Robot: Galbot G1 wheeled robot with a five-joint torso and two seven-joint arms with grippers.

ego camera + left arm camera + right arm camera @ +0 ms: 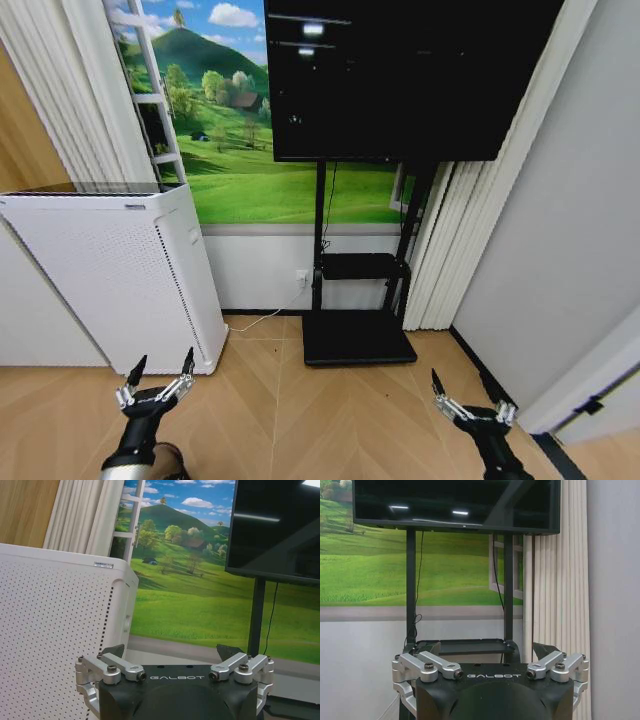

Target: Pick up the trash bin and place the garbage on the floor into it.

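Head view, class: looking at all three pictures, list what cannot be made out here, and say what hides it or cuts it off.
- TV screen: top cut off by the head view's upper edge; it is dark, nothing readable.
- White appliance: its label is too small to read in the head view.
- Floor: near part cut off by the lower edge; the left claw and right claw hang open, empty, over it.

Both arms point(135, 450) cut off below
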